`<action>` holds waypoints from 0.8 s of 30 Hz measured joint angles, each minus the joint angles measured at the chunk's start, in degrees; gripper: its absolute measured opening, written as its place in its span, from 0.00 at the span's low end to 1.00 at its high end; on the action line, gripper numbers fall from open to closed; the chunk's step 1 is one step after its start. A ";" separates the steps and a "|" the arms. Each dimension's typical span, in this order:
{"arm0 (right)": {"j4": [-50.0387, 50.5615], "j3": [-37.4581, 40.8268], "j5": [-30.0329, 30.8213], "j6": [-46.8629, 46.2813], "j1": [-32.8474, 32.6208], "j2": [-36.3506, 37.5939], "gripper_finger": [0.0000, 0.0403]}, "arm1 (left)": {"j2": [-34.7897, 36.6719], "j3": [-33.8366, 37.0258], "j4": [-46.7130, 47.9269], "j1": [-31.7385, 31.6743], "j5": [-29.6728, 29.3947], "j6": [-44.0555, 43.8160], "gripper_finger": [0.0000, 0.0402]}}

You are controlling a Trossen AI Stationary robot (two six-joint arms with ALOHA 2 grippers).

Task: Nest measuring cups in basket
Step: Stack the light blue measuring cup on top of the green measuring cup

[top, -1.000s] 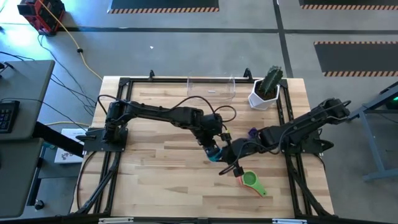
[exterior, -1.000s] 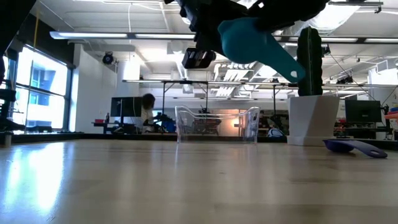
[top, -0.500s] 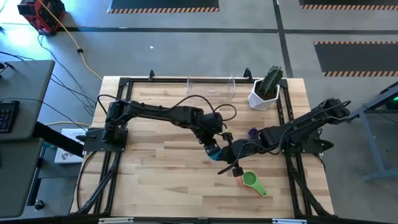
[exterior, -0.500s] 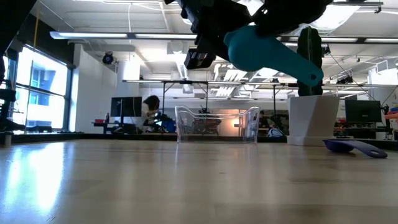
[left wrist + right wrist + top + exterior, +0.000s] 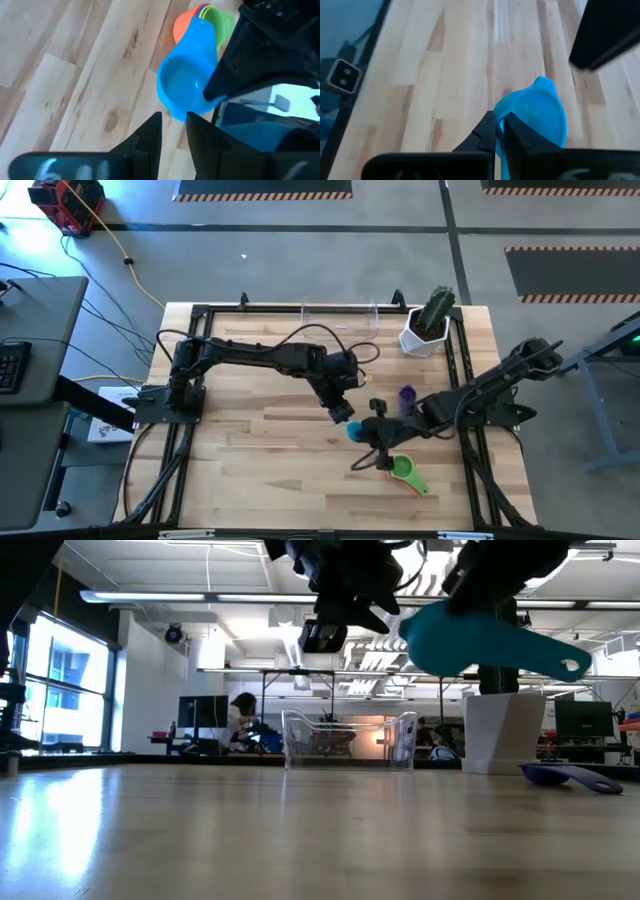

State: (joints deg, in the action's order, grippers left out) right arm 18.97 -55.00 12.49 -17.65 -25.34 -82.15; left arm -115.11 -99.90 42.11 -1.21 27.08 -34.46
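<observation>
High view: right gripper (image 5: 372, 432) clamps teal cup (image 5: 356, 431).

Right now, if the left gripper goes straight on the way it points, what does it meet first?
Probably the blue cup, held by the right gripper just ahead of the left gripper; beyond it is the wooden table. Depth is unclear.

One camera looks straight down on the whole pale wooden slatted table (image 5: 260, 450). Another sits at table-top height, facing level across it toward the far edge. Each wrist camera looks down close past its own fingers. All four share the teal plastic measuring cup (image 5: 470, 640).
</observation>
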 joint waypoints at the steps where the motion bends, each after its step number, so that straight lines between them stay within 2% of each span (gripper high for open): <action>1: 0.73 0.00 0.99 -1.62 -0.63 0.00 0.01 | 0.00 0.00 0.00 -0.14 0.59 -0.02 0.20; 7: 8.52 -2.09 6.57 -13.17 -4.33 0.00 0.01 | 0.00 0.00 0.03 -0.44 0.93 0.07 0.20; 12: 25.51 -10.10 12.10 -23.16 -7.42 0.00 0.01 | 0.00 0.00 0.04 -0.44 0.93 0.66 0.20; 17: 38.84 -15.14 16.06 -39.40 -10.27 0.02 0.01 | 0.00 0.00 0.07 -0.44 0.93 1.16 0.20; 20: 42.40 -15.43 15.56 -47.93 -11.98 0.04 0.01 | 0.02 0.00 0.07 -0.44 0.93 1.44 0.20; 24: 43.65 -15.43 11.98 -56.02 -13.80 0.04 0.01 | 0.04 0.00 0.58 -0.44 0.93 2.10 0.20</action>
State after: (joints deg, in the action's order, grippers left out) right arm 62.63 -70.43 24.47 -73.67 -39.14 -82.11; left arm -115.07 -99.90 42.69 -1.65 28.01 -32.36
